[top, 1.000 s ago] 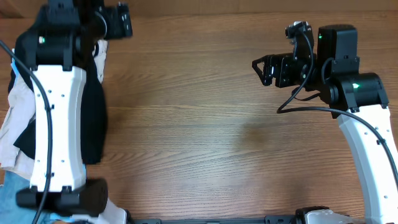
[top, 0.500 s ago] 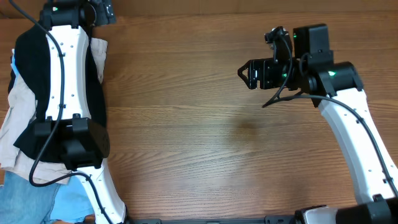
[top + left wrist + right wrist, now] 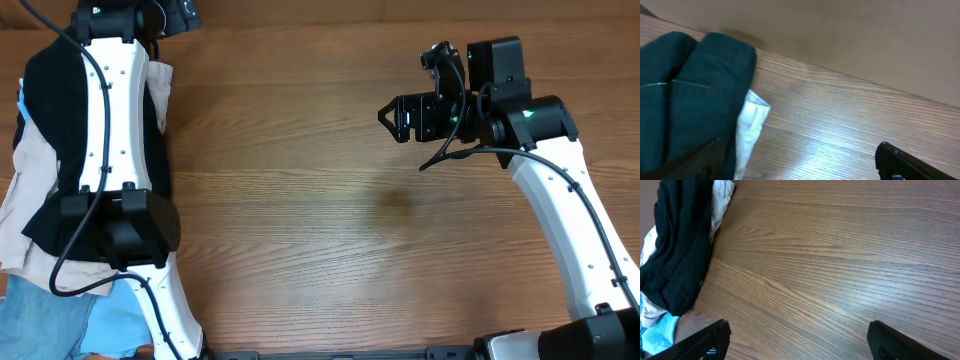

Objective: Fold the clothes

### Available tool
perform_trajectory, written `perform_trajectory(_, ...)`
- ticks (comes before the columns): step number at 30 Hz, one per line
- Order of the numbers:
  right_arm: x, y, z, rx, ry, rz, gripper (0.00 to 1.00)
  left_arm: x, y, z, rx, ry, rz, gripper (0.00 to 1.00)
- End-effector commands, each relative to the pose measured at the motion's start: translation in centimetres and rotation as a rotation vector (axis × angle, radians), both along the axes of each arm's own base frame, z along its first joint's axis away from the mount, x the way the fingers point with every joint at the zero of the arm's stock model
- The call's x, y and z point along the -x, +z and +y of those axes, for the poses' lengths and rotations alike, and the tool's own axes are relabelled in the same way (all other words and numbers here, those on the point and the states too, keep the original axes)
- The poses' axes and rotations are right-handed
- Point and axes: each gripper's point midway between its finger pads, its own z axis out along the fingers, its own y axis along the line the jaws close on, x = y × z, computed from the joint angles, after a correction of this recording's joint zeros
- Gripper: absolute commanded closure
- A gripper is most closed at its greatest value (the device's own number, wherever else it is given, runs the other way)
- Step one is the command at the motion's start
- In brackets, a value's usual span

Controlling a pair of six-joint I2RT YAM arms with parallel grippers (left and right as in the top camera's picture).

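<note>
At the far left, a pair of black fabric shorts (image 3: 45, 130) lies lengthwise along the edge of the brown wood-grain worktop (image 3: 300, 200). It rests on a pair of beige khaki shorts (image 3: 15, 220), and a crumpled light blue garment (image 3: 40, 320) lies at the near end. The white left arm (image 3: 100, 120) stretches over the black shorts from near edge to far edge and hides their middle. The left jaws are past the far end of the shorts, by the back edge of the worktop. In the left wrist view these jaws stand spread wide. The dark cloth fills the left side of the view and comes down to the left finger (image 3: 707, 155); whether it touches the finger cannot be told. A pale fold of cloth (image 3: 752, 117) pokes out beside the dark cloth, and nothing but bare wood lies across to the right finger (image 3: 900, 160). A broad stretch of bare worktop follows to the right. The right arm (image 3: 560, 200) reaches in from the right side, its jaws pointing left, spread open and holding nothing. They are well apart from the black shorts, which in the right wrist view lie only along the left side.
</note>
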Motion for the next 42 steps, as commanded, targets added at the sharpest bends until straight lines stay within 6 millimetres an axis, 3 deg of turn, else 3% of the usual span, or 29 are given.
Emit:
perform_trajectory(1, 0.3, 0.9, 0.3, -0.012, 0.009, -0.006, 0.08, 2.0, -0.6, 2.1, -0.16, -0.016, 0.105, 0.04)
perform_trajectory(5, 0.3, 0.3, 0.3, -0.009, 0.009, 0.012, 0.08, 3.6, -0.9, 6.8, -0.368, 0.097, 0.19, 0.03)
perform_trajectory(9, 0.2, 0.4, 0.4, -0.01, 0.009, 0.007, 0.08, 4.3, -2.3, 9.3, -0.31, 0.114, 0.226, 0.05)
perform_trajectory(17, -0.8, 1.2, 0.5, -0.021, 0.009, -0.047, 0.08, 3.5, -13.5, 9.7, -0.217, 0.063, 0.43, 0.11)
perform_trajectory(20, -1.2, 1.4, 0.6, -0.025, 0.009, -0.071, 0.08, 3.9, -16.9, 9.7, -0.207, 0.053, 0.503, 0.25)
perform_trajectory(22, -1.5, 1.3, 0.7, -0.027, 0.009, -0.077, 0.08, 4.0, -17.8, 9.9, -0.204, 0.054, 0.523, 0.33)
perform_trajectory(23, -1.8, 1.3, 0.7, -0.028, 0.009, -0.084, 0.08, 3.8, -17.7, 10.0, -0.209, 0.059, 0.511, 0.55)
perform_trajectory(25, -2.0, 1.4, 0.8, -0.03, 0.009, -0.094, 0.08, 3.5, -16.8, 10.2, -0.221, 0.067, 0.492, 0.74)
perform_trajectory(27, -2.2, 1.6, 0.8, -0.032, 0.009, -0.105, 0.08, 3.5, -14.8, 10.1, -0.221, 0.078, 0.463, 0.96)
perform_trajectory(30, -2.3, 1.6, 0.8, -0.032, 0.009, -0.107, 0.14, 3.1, -8.3, 9.1, -0.235, 0.076, 0.347, 0.96)
perform_trajectory(31, -2.3, 1.7, 0.8, -0.034, 0.008, -0.11, 0.24, 3.3, -5.2, 8.4, -0.236, 0.069, 0.295, 0.96)
perform_trajectory(32, -2.3, 2.4, 0.8, -0.04, 0.003, -0.121, 0.27, 3.8, -1.1, 6.8, -0.22, 0.038, 0.221, 0.96)
perform_trajectory(34, -2.1, 4.4, 0.4, -0.043, -0.005, -0.143, 0.27, 6.1, 7.5, 1.0, -0.145, -0.096, 0.047, 0.96)
perform_trajectory(37, -1.5, 6.7, -1.5, -0.02, -0.069, -0.138, 0.27, 9.3, 14.6, -6.9, -0.085, -0.289, -0.126, 0.96)
perform_trajectory(39, -0.5, 8.6, -2.8, -0.016, -0.102, -0.139, 0.27, 11.4, 17.1, -12.8, -0.065, -0.426, -0.192, 0.96)
perform_trajectory(42, 1.5, 11.8, -5.4, -0.012, -0.161, -0.143, 0.22, 13.2, 17.8, -21.5, -0.037, -0.62, -0.235, 0.96)
